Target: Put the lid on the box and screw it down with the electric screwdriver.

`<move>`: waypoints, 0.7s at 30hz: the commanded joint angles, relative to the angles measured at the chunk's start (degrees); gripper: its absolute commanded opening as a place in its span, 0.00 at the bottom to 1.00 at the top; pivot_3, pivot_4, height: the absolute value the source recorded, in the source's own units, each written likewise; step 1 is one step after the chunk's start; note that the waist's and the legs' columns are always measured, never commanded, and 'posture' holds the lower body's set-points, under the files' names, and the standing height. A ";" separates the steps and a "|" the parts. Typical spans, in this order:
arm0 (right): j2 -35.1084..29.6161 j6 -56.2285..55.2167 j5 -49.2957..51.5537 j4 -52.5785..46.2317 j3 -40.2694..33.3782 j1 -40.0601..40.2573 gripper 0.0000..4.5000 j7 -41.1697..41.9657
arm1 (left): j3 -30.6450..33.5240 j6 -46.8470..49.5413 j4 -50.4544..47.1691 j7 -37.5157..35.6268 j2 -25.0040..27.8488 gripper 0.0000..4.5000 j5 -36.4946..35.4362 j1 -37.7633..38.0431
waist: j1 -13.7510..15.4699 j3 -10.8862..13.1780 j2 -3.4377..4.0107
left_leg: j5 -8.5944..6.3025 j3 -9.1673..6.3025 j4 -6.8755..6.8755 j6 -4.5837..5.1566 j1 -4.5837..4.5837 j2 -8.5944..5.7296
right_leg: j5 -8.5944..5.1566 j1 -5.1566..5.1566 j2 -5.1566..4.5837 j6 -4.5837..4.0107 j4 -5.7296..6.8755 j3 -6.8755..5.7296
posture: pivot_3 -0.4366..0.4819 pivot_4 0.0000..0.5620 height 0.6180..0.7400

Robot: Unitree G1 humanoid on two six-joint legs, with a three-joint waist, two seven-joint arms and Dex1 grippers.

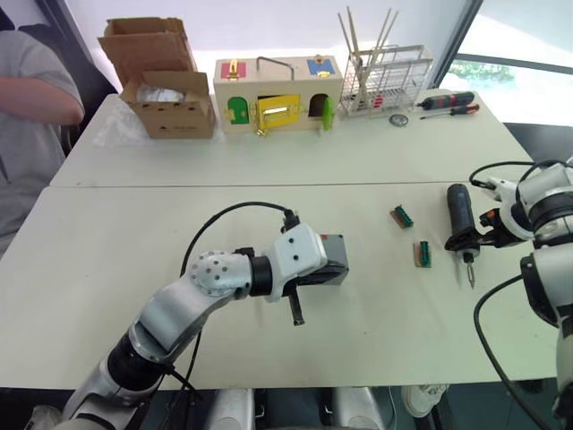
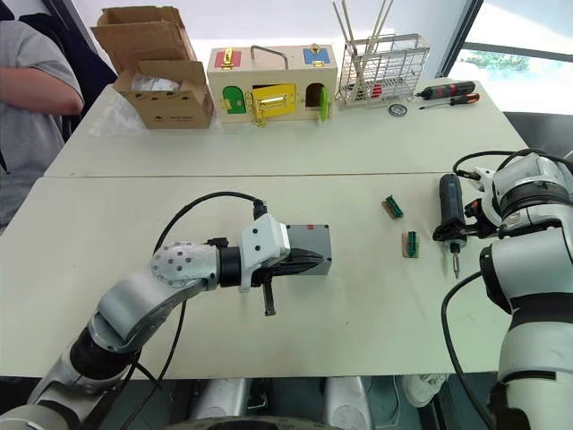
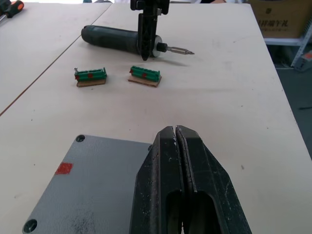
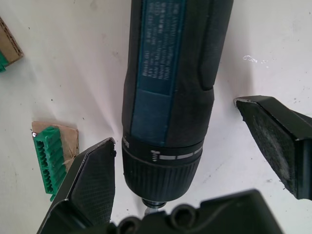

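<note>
**Grey lid seated on box, driver not yet lifted**

Grey lid (image 3: 92, 195) sat flush on the box (image 2: 313, 249) near the table's (image 1: 107, 269) middle; corner screw holes and a small red mark showed on top in the left wrist view. I judged the first half of the task done. Whether screws sat in the holes could not be told.

Left gripper (image 3: 176, 146) rested on the lid with its two fingers pressed together, holding nothing (pinning the lid down, by the look of it).

Electric screwdriver (image 1: 460, 219) lay flat on the table at about 3 o'clock from the box, well apart from it, bit pointing toward the robot's side. Right gripper (image 4: 195, 161) straddled the driver's collar with its fingers spread, one on each side; neither clearly touched the body. No grasp yet, as I read it.

Two small green connector blocks (image 1: 422, 254) lay between box and driver.

Left to do: close on the driver, lift it, carry it to the lid, drive each corner.
</note>
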 commanded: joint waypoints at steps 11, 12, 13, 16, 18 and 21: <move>0.86 -7.29 -5.22 2.02 -1.76 2.51 0.41 -2.39 | -1.05 0.80 -2.82 1.54 0.05 0.00 0.64 1.29 | -0.16 -0.07 -0.11 | -0.01 0.00 -0.07 -0.01 0.26 0.03 | 0.00 0.24 0.01 0.00 -0.05 -0.01 | 0.48 0.27 0.90; 0.56 -8.01 -5.85 2.03 -1.45 2.61 0.41 -1.96 | -1.01 0.82 -2.83 1.52 0.15 0.00 0.65 1.43 | -0.19 -0.07 -0.11 | -0.02 -0.01 -0.08 -0.01 0.35 0.04 | 0.00 0.36 0.02 0.00 -0.10 -0.01 | 0.48 0.27 0.90; 0.43 -8.46 -6.29 2.04 -1.32 2.67 0.41 -1.69 | -0.94 0.71 -2.79 1.44 0.28 0.00 0.68 1.61 | -0.14 -0.07 -0.11 | -0.03 -0.02 -0.08 0.00 0.42 0.05 | -0.01 0.43 0.01 -0.01 -0.13 -0.02 | 0.48 0.27 0.90; -0.51 -9.94 -5.72 1.73 -3.55 1.14 0.41 -3.95 | -1.03 0.54 -2.38 1.19 0.24 0.00 0.69 1.41 | -0.06 -0.07 -0.11 | -0.04 -0.06 -0.08 0.01 0.44 0.09 | -0.01 0.51 0.00 -0.01 -0.18 -0.02 | 0.48 0.27 0.90; -0.80 -9.58 -3.94 1.55 -6.43 -0.75 0.41 -5.71 | -0.98 0.16 -1.94 0.78 0.34 0.00 0.65 1.21 | -0.15 -0.06 -0.11 | -0.04 -0.05 -0.07 0.02 0.43 0.08 | -0.01 0.51 -0.03 -0.01 -0.21 -0.02 | 0.48 0.27 0.90; -2.01 -7.12 2.31 1.09 -15.25 -6.31 0.41 -11.10 | -0.23 -0.32 -0.99 -0.11 0.52 0.00 0.32 0.50 | -0.14 0.09 0.15 | -0.04 -0.02 -0.07 0.03 0.41 0.08 | -0.01 0.46 -0.07 -0.01 -0.20 0.00 | 0.48 0.27 0.90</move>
